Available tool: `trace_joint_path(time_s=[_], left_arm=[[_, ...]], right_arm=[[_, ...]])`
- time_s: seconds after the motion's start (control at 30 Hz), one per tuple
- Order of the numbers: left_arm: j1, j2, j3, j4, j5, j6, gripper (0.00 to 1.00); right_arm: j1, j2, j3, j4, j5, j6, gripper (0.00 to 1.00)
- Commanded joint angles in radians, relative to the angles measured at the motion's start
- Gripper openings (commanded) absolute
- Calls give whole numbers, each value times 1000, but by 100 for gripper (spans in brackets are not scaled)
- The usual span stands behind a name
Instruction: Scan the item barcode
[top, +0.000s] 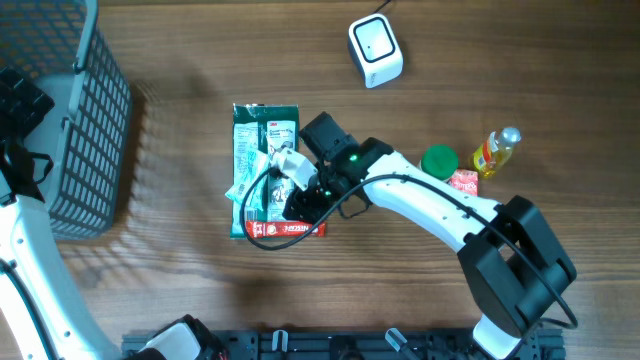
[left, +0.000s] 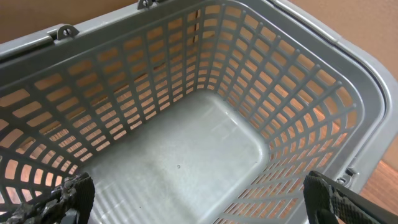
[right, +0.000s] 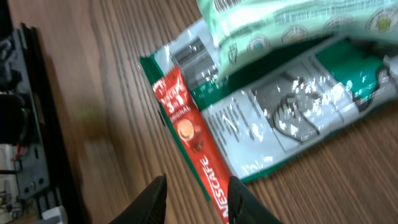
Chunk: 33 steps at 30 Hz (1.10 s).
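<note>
right claw (right: 196, 182) partly open, holding nothing, hovering over the Nescafe stick (right: 191, 135) on the end of the green pack (right: 283, 121); left claw (left: 199, 199) wide open over the basket (left: 351, 93)

Work surface: a table (top: 200, 60) with a warm mid-brown wood-grain top, the grain running left to right in the overhead view and showing fine dark streaks close up in the right wrist view. A black rail (top: 330, 345) edges the near side. Lighting is soft and diffuse; a faint latticed shadow (top: 160, 120) lies across the wood toward the left.
</note>
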<state>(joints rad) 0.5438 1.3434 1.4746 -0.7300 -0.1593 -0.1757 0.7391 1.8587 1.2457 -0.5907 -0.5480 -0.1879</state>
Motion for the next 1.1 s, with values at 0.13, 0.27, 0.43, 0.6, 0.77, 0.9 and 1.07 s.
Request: trace_joint_path(time_s=[0.13, 0.27, 0.43, 0.6, 0.77, 0.9, 1.07], left_arm=[[4, -2, 6, 3, 5, 18, 100], [4, -2, 6, 2, 5, 18, 100], [4, -2, 6, 3, 5, 18, 100], [4, -2, 6, 3, 5, 18, 100], [4, -2, 6, 2, 5, 18, 100], [4, -2, 6, 2, 5, 18, 100], [4, -2, 6, 3, 5, 18, 100]], right_arm=[[4, 2, -84, 26, 104, 146, 39], [4, 3, -117, 62, 104, 228, 45], [4, 3, -165, 111, 111, 395, 45], [4, 3, -180, 125, 111, 401, 45], [4, 3, -209, 141, 111, 423, 45], [4, 3, -223, 158, 110, 546, 44], [4, 3, -223, 133, 110, 587, 36]])
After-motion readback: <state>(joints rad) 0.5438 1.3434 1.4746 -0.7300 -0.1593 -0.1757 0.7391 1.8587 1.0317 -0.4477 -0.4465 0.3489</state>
